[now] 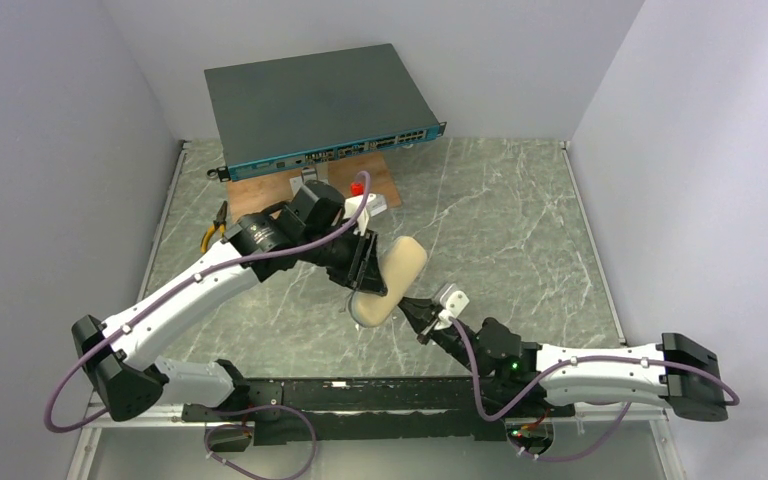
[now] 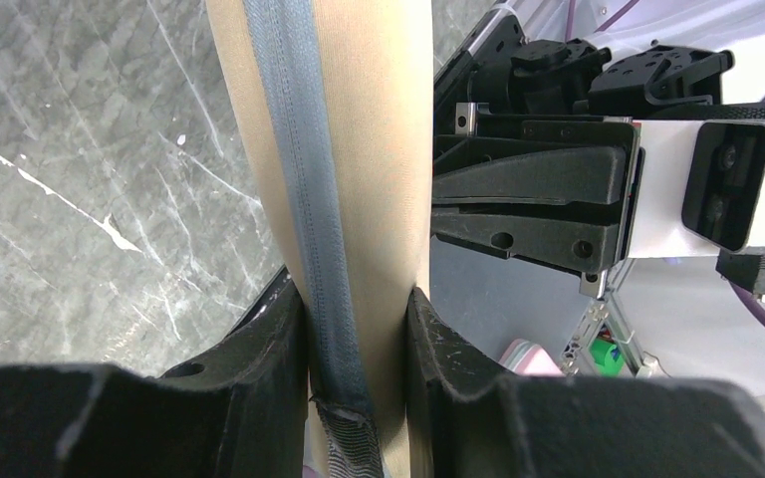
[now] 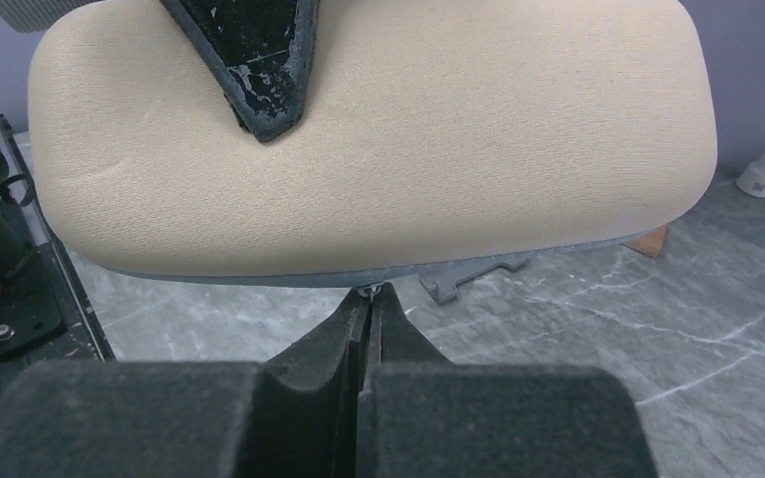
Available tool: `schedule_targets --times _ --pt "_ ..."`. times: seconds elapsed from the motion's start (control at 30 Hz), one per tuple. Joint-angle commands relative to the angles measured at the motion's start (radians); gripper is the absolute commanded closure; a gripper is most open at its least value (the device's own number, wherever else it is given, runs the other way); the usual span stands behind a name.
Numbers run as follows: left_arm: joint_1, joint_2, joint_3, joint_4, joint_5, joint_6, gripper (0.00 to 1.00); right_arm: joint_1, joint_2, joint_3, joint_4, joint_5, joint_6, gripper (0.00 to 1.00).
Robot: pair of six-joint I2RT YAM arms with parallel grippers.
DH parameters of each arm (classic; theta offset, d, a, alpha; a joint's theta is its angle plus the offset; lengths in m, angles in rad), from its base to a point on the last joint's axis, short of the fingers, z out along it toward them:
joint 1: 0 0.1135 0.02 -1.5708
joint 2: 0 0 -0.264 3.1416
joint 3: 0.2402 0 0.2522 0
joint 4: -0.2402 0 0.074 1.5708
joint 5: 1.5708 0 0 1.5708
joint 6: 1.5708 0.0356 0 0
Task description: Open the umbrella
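Left gripper [image 2: 357,334] clamping a beige zip case [image 2: 379,149] above the marble table [image 1: 505,215], right gripper [image 3: 368,299] pressing its fingers tightly together at the case's grey zip [image 2: 304,179] edge

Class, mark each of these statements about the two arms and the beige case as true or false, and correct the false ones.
1. The left gripper is clamped on the beige case. True.
2. The right gripper stands wide open. False: it is shut, with its tips at the case's lower edge.
3. A grey zipper runs along the case. True.
4. The network switch sits beside the arm bases. False: it sits at the far end of the table, on a wooden board.
5. An open umbrella canopy is spread over the table. False: no canopy shows, only the case.
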Motion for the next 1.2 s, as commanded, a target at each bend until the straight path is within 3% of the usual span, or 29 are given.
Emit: schedule_targets --times 0.0,0.77,1.17 --pt "-0.013 0.001 0.085 -0.002 0.01 0.039 1.0 -0.014 -0.033 0.007 -0.063 0.011 0.026 1.0" --pt "-0.029 -0.033 0.066 -0.058 0.024 0.098 1.0 -0.107 0.004 0.001 -0.026 0.032 0.069 1.0" --pt "-0.029 -0.135 -0.022 -0.138 0.052 0.176 1.0 -0.109 0.023 -0.012 0.008 -0.032 -0.043 1.0"
